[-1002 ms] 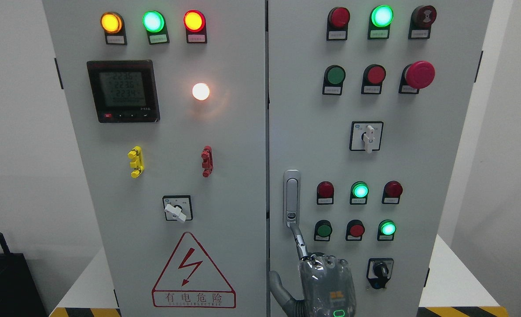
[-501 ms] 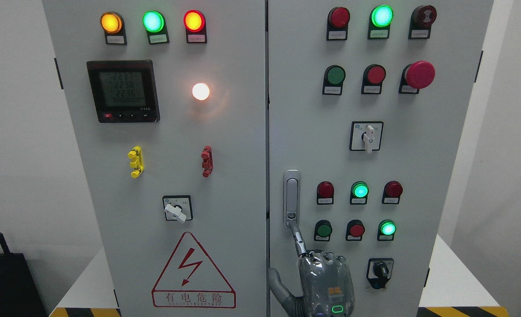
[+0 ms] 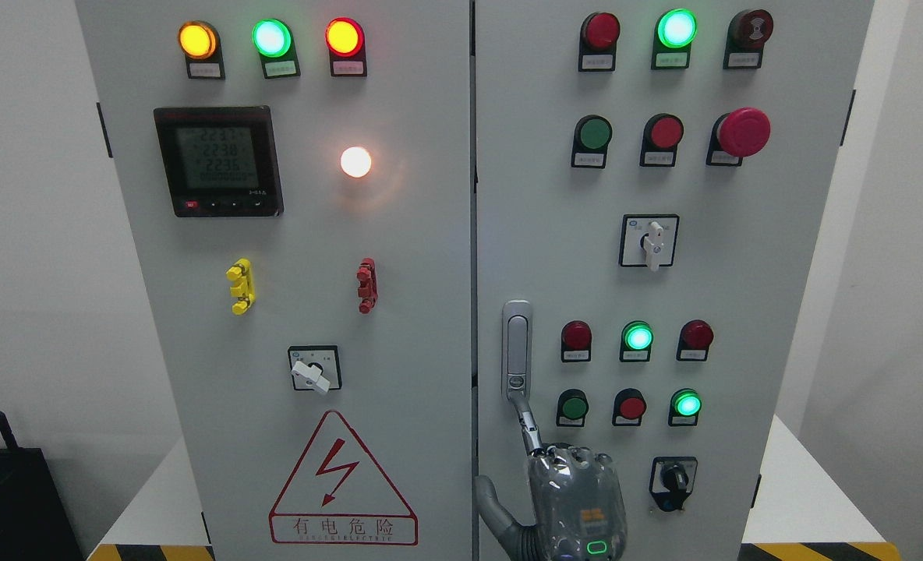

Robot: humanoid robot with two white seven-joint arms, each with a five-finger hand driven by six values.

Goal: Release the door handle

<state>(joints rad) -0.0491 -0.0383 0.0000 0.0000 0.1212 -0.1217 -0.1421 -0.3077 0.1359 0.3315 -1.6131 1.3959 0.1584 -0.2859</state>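
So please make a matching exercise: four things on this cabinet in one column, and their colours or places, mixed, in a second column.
Things:
1. door handle
2. emergency stop button
3. warning triangle
4. digital meter

Colour or place:
A. red mushroom head, right door
B. black frame, upper left door
C. silver, left edge of right door
D. red outline, bottom of left door

Pairs: 1-C, 2-A, 3-D, 4-B

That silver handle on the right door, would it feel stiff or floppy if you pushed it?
Probably stiff: the door handle looks like solid metal, sitting flat against the door. Its smooth shine suggests it may be slippery. One finger of the robot hand reaches up to its lower end.
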